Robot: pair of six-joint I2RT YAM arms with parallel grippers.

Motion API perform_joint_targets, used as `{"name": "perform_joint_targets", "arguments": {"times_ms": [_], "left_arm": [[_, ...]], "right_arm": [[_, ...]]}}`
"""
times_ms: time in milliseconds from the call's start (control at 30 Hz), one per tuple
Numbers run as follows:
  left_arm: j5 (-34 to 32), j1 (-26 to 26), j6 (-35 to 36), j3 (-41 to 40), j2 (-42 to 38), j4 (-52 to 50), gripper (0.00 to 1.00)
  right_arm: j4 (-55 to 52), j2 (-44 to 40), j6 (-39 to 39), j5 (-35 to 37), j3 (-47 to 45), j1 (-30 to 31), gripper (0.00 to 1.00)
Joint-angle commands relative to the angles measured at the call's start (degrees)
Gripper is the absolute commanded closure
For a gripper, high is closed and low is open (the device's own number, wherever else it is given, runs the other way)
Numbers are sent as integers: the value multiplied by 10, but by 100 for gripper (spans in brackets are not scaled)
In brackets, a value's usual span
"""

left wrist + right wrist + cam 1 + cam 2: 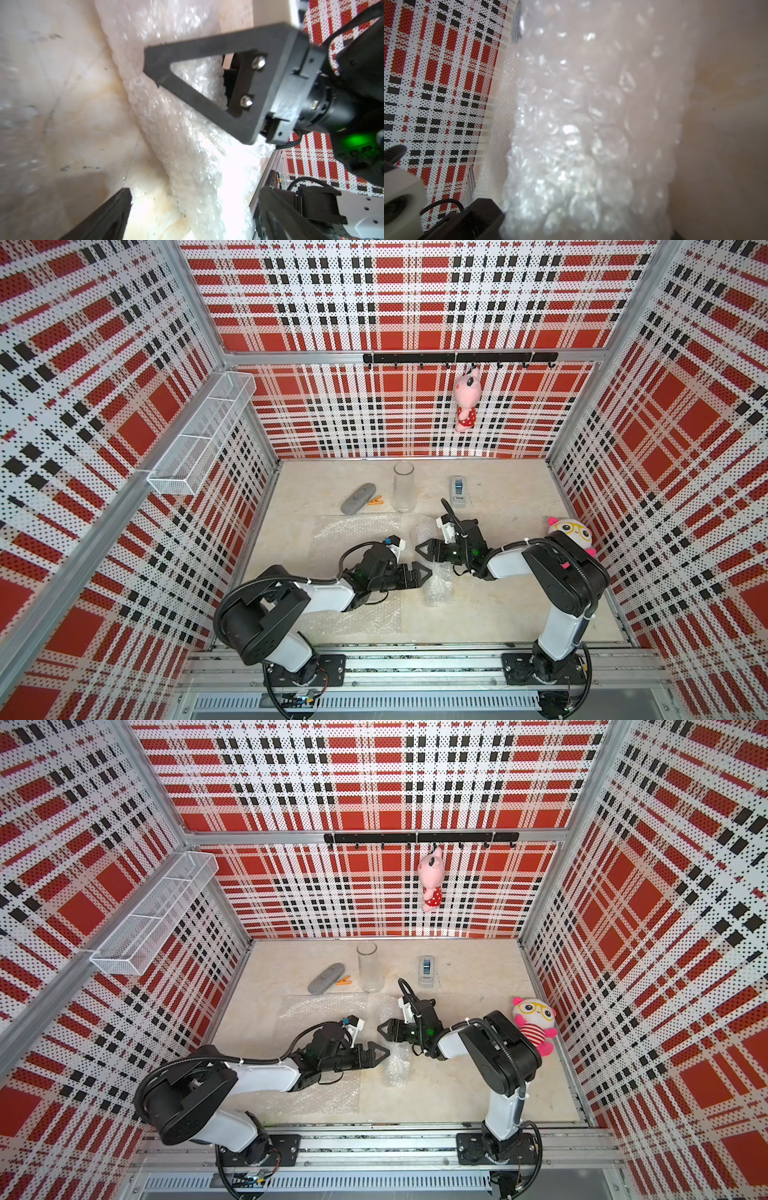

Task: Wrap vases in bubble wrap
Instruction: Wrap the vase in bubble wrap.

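A clear glass vase (404, 487) (370, 968) stands upright at the back of the table. One bubble wrap sheet (349, 535) (316, 1011) lies flat under my left arm. A rolled bundle of bubble wrap (438, 585) (397, 1067) (187, 145) (581, 124) lies mid-table; what it holds is hidden. My left gripper (428, 572) (386, 1051) (193, 216) is open, its jaws wide on either side of the bundle. My right gripper (417, 549) (380, 1028) (583, 228) is at the bundle's far end, jaws pressed against the wrap; one of its fingers (207, 46) shows in the left wrist view.
Behind the flat sheet lie a grey oval case (358, 498) and an orange clip (375, 500). A grey tape dispenser (458, 490) sits at the back right. A plush toy (571, 535) leans by the right wall. A wire basket (203, 435) hangs on the left wall.
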Motion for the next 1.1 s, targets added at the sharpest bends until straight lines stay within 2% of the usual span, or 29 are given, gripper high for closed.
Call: {"name": "perform_joint_targets", "arguments": {"times_ms": [0, 167, 367, 767, 1033, 1067], "left_arm": [[-8, 5, 15, 8, -22, -40, 2], [-3, 1, -13, 16, 14, -4, 2], [-15, -30, -26, 40, 61, 12, 2], [3, -37, -94, 27, 125, 135, 2], [-20, -55, -98, 42, 190, 140, 0], [-23, -57, -98, 43, 191, 141, 3]], "right_arm": [[-90, 16, -4, 34, -8, 4, 31], [-61, -6, 29, 15, -18, 5, 30], [-45, -19, 56, 19, -24, 5, 31], [-20, -26, 83, 33, -42, 9, 32], [-3, -29, 96, 38, -56, 12, 34], [-3, -32, 97, 41, -56, 11, 34]]}}
